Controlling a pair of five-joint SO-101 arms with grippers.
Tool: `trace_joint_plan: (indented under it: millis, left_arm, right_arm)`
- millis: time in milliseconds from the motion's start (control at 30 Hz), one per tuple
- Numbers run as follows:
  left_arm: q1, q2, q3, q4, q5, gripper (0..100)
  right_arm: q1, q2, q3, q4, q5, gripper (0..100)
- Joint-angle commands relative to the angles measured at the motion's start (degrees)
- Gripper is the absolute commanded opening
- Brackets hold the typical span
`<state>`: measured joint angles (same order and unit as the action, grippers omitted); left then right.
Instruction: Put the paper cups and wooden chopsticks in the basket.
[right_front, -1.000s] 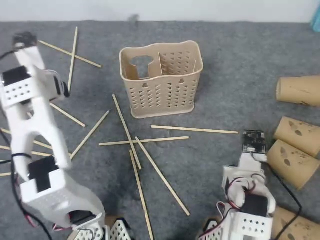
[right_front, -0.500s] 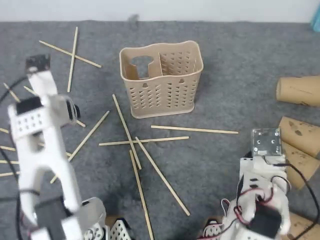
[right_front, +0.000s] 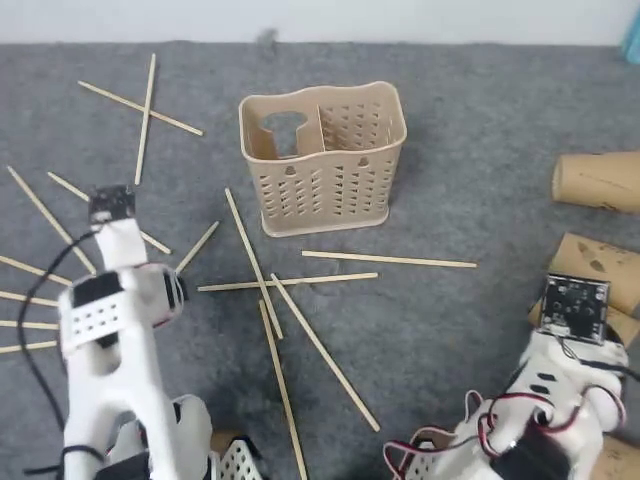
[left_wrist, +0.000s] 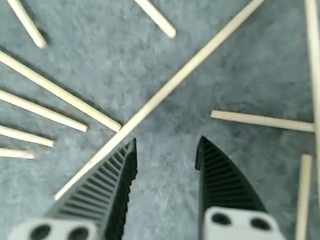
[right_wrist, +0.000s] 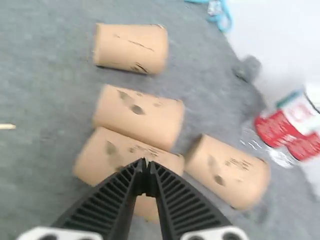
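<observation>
Both arms have shifted: the left arm (right_front: 115, 310) has drawn back from the far left toward the near side, and the right arm (right_front: 560, 370) has swung right toward the paper cups (right_front: 598, 180).

The left gripper (left_wrist: 167, 145) hangs low over the grey worktop (right_front: 480, 130) with its jaws spread and nothing between them. A long chopstick (left_wrist: 190, 70) runs slantwise just beside one jaw tip. More wooden chopsticks (right_front: 388, 260) lie scattered flat across the left and middle of the worktop, several crossing one another near the middle.

The right gripper (right_wrist: 146, 167) has its jaws pressed together, holding nothing, above one cup (right_wrist: 112, 155) in a cluster of three lying on their sides at the right edge. The tips do not touch that cup. Another cup (right_wrist: 131, 47) lies farther off, apart from the rest.

The basket (right_front: 325, 190) stands upright at the far middle, well apart from both grippers and from the cups.
</observation>
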<state>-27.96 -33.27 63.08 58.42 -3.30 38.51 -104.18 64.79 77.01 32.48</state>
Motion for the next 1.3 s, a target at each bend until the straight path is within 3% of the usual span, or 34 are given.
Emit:
trace_joint_plan:
  millis: [0, 133, 333, 500, 700, 933, 1167, 1267]
  left_arm:
    - [0.44, -2.20, 4.88, -7.74, -1.41, 18]
    - [0.44, -2.11, 4.00, -5.45, -4.84, 18]
    - [0.44, -1.85, 4.00, -5.54, -5.19, 18]
    - [0.44, -1.76, 4.00, -5.54, -5.27, 18]
    - [0.44, -1.76, 4.00, -5.54, -5.27, 18]
    - [0.44, -1.76, 4.00, -5.54, -5.27, 18]
    - [0.44, -1.76, 4.00, -5.54, -5.36, 18]
    - [0.44, -1.76, 4.00, -5.54, -5.36, 18]
  right_arm:
    - [6.02, 2.24, -6.51, -0.22, 2.55, 0.9]
    - [10.51, 12.62, -14.68, 1.71, 2.37, 1.2]
    - [10.95, 41.71, -30.59, 10.95, 1.85, 9.2]
    - [14.99, 57.71, -37.01, 8.66, -0.97, 8.0]
    - [20.00, 65.98, -34.81, 4.97, 2.90, 14.1]
    - [19.74, 69.05, -24.88, -8.75, 4.48, 15.2]
    - [14.11, 68.97, -22.24, -9.80, 3.96, 25.1]
    - [12.79, 68.97, -22.24, -10.15, 3.60, 22.2]
